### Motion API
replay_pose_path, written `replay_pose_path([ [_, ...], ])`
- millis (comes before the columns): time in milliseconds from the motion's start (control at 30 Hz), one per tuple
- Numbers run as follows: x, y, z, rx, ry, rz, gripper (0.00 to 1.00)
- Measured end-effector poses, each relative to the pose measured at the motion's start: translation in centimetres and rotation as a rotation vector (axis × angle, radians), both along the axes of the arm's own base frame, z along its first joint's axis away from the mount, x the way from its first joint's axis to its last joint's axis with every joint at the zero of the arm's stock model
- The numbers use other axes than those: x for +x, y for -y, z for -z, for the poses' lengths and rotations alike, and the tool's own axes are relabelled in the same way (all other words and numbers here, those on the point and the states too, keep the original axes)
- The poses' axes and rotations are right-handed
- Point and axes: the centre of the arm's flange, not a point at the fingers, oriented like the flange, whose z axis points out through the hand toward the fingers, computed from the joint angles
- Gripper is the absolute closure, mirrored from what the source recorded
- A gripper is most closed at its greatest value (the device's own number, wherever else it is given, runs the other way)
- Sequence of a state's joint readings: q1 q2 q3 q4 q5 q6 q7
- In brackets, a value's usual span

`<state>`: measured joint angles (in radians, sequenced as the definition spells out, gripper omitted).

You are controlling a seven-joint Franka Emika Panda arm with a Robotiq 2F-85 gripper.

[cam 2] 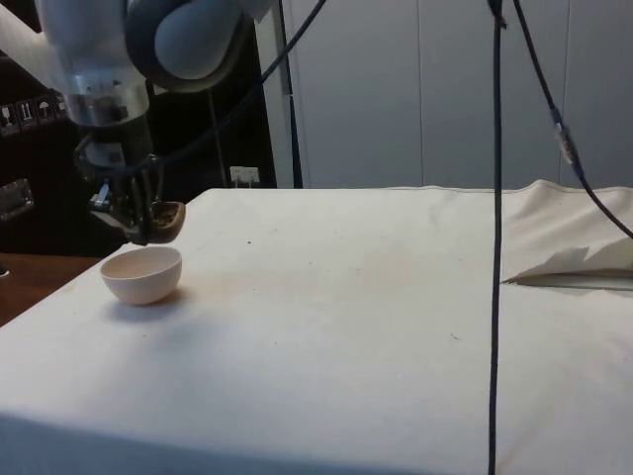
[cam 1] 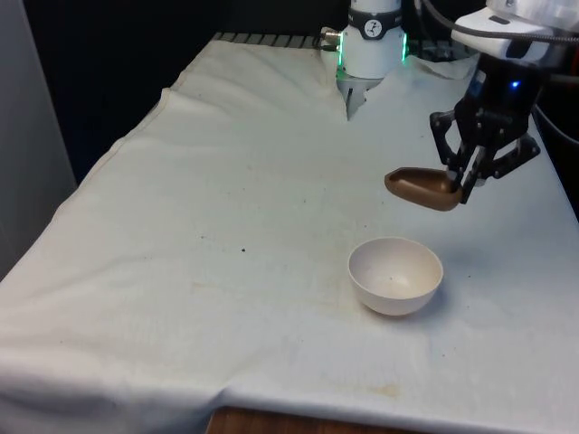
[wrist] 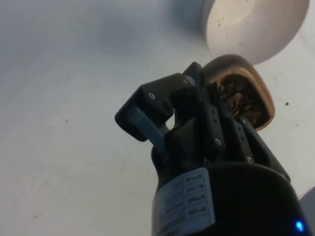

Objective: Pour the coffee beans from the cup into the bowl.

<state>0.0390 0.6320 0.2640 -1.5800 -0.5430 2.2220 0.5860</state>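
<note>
Jaws of the gripper (cam 1: 466, 181) are clamped on the brown cup (cam 1: 422, 187), mid-right of frame. Shift it over the white bowl (cam 1: 395, 275) before tipping further, slowly.

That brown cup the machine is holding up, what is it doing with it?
The arm's black pincer grips a brown cup by its rim and holds it above the white cloth, tipped over towards a white bowl standing nearby. The wrist view shows coffee beans inside the cup, and the bowl looks empty, so pouring has not yet happened.
</note>
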Motion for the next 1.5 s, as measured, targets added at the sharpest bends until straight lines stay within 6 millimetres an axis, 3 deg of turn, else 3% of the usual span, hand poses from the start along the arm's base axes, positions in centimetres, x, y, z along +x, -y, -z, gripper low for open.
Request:
replay_pose_path([
  [867,5.7,1.5,-0.1,0.029,0.034,0.011,1.00],
  [1500,6.6,3.8,-0.2,0.132,0.019,0.012,1.00],
])
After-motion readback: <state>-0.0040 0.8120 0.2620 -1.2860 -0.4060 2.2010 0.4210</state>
